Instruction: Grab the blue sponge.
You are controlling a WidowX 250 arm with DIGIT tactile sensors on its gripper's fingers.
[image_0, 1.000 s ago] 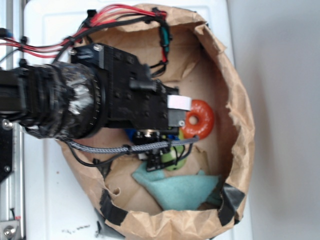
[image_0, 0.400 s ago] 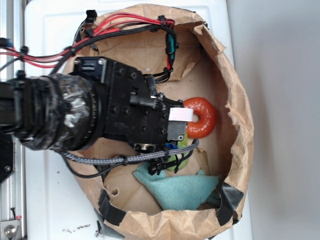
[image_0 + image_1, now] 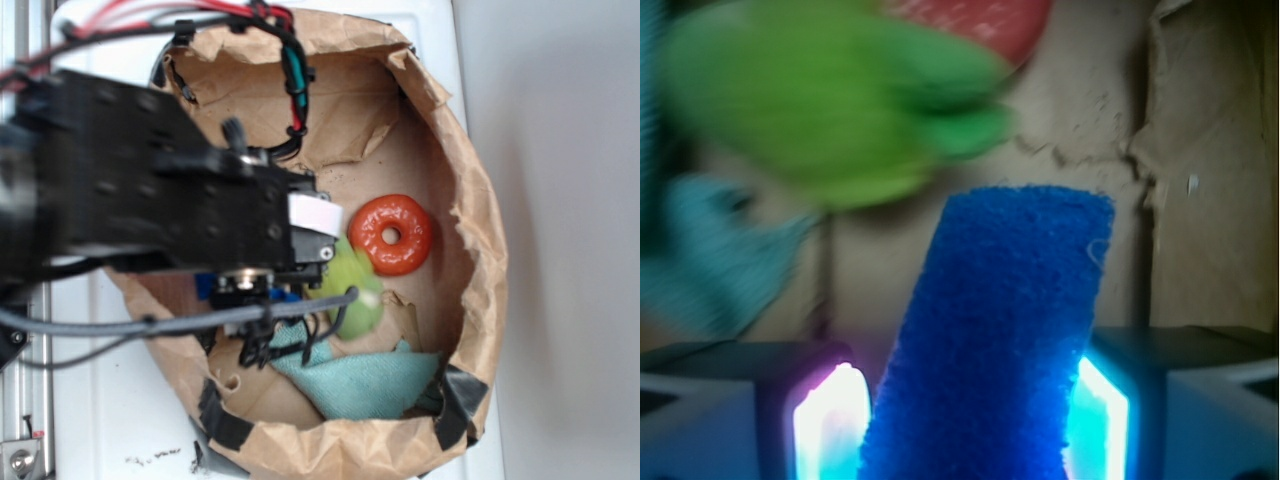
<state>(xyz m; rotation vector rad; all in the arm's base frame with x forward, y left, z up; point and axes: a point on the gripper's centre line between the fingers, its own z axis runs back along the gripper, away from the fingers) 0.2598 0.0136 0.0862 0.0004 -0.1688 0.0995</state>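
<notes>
Sponge, blue and thin, stands up between the two fingers of the hand in the wrist view; both fingers press its sides, so the hand is closed on the sponge and holds it by its lower end. In the exterior view only small blue parts show under the black arm, at the left inside a paper bag.

I judge that the grip could fail. The sponge is soft and thin, and its long free end leans to one side. If the arm moves fast or the end brushes the green toy just beyond it, the strip may bend and slide out of the fingers. The loose cables under the arm hang close to the things below and could also catch on something.

From left to right in the exterior view: a metal rail at the edge, the white desk, then the brown paper bag with its crumpled rolled rim. Inside it lie the teal cloth near the bottom, the green toy in the middle and the orange ring to the right. Beyond the bag is a plain grey surface.
</notes>
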